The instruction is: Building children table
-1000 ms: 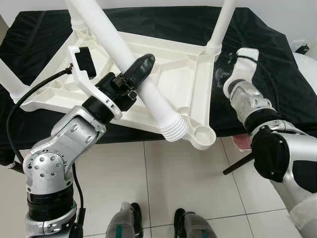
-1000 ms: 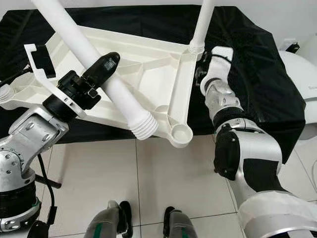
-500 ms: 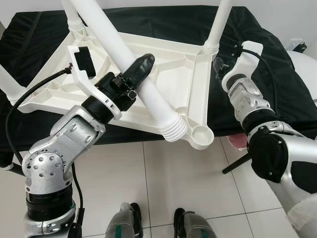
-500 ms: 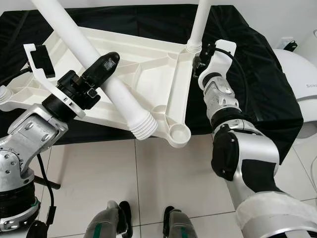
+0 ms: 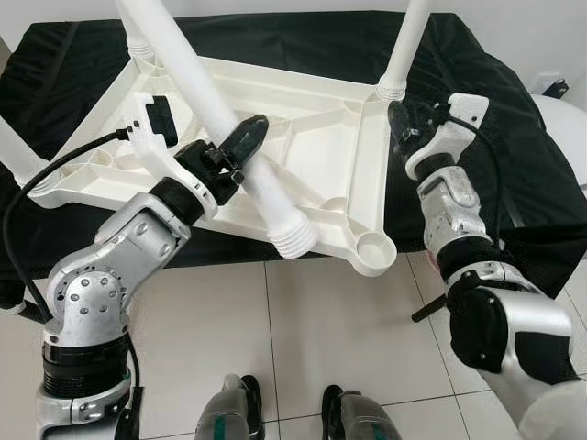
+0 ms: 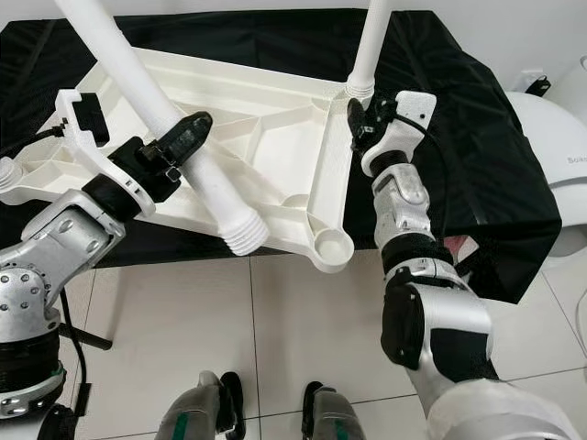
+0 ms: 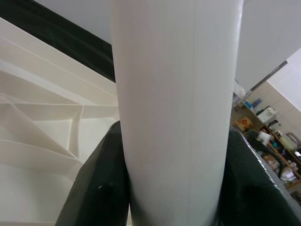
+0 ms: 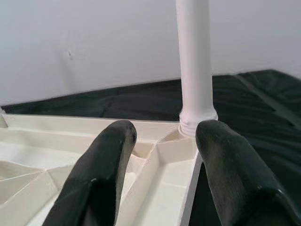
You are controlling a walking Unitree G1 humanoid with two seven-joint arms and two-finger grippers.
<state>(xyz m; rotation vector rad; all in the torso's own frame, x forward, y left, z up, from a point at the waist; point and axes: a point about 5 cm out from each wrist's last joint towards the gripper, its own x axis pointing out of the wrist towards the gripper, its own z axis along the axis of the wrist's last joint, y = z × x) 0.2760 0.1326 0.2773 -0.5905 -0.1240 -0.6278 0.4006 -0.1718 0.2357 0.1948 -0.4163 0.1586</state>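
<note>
A white plastic tabletop (image 5: pixel 312 137) lies upside down on a black-covered surface. One white leg (image 5: pixel 408 41) stands screwed in at its far right corner, and others stand at the far left (image 5: pixel 138 41) and left (image 5: pixel 14 151). My left gripper (image 5: pixel 240 147) is shut on a loose white leg (image 5: pixel 215 101), held at a slant over the tabletop. Its threaded end (image 5: pixel 293 240) hangs left of the empty corner socket (image 5: pixel 374 247). My right gripper (image 5: pixel 401 128) is open beside the base of the far right leg (image 8: pixel 195 70), its fingers (image 8: pixel 101 174) spread and holding nothing.
The black cloth (image 5: pixel 486 82) hangs over the surface's front and right edges. A white appliance (image 6: pixel 559 156) stands at the right. Tiled floor (image 5: pixel 339 330) lies below the table's near edge, with my feet (image 5: pixel 284 417) on it. A black rod (image 5: pixel 429 308) sticks out by my right arm.
My left gripper has swung the loose leg to the left, so its threaded end is farther from the corner socket. My right gripper has moved in to the fitted leg's base.
</note>
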